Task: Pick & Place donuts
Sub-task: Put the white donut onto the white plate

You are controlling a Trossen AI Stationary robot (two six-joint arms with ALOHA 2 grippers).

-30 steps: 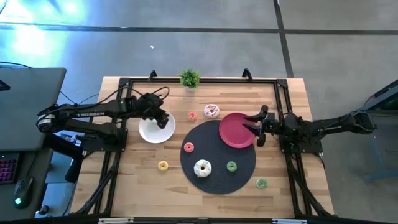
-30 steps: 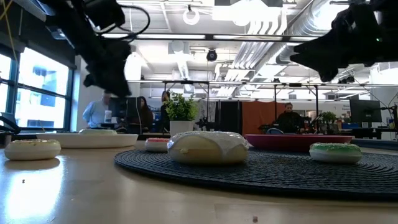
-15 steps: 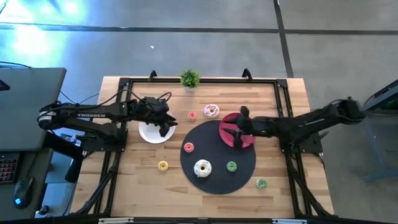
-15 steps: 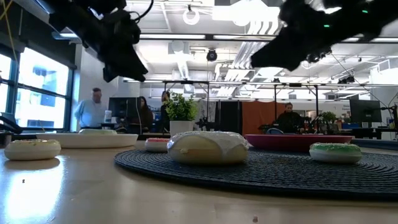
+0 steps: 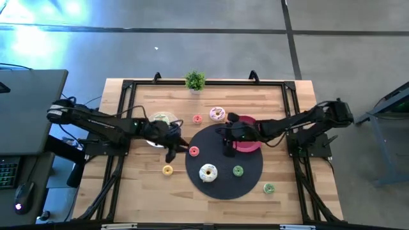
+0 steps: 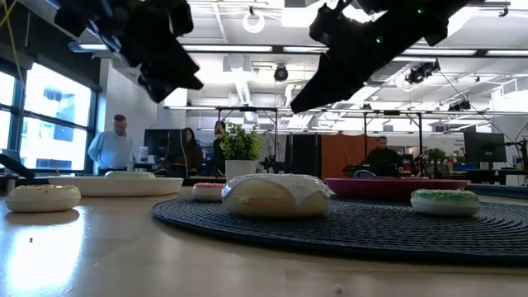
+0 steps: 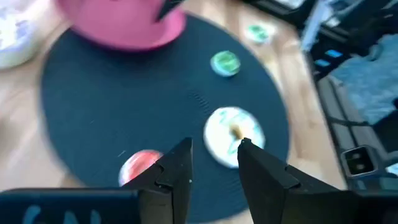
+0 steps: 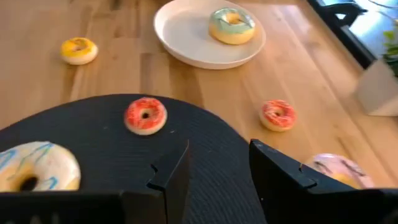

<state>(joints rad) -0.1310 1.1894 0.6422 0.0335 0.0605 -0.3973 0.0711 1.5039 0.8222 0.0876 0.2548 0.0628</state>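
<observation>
My left gripper [image 5: 172, 152] [image 7: 215, 144] is open and empty above the left edge of the dark round mat [image 5: 246, 182], near an orange-red donut [image 5: 193, 151] [image 7: 140, 167]. My right gripper [image 5: 228, 147] [image 8: 219, 146] is open and empty above the mat, at the left rim of the pink-red plate [image 5: 250, 139]. A white donut [image 5: 208, 172] and a green donut [image 5: 238, 170] lie on the mat. A green-frosted donut [image 5: 165, 119] [image 8: 231, 25] lies on the white plate [image 5: 153, 133]. A yellow donut [image 5: 167, 170], an orange-red donut [image 5: 197, 119], a pink donut [image 5: 217, 114] and a green speckled donut [image 5: 268, 188] lie on the table.
A small potted plant [image 5: 195, 81] stands at the table's far edge. A dark frame runs around the tabletop [image 5: 128, 191]. People show in the room beyond the table in the low view [image 6: 111, 148].
My left gripper has left the white plate and gone toward the table's near edge and right, to the mat's left edge; the green-frosted donut now shows on the plate. My right gripper has gone toward the table's left, across the pink-red plate, over the mat.
</observation>
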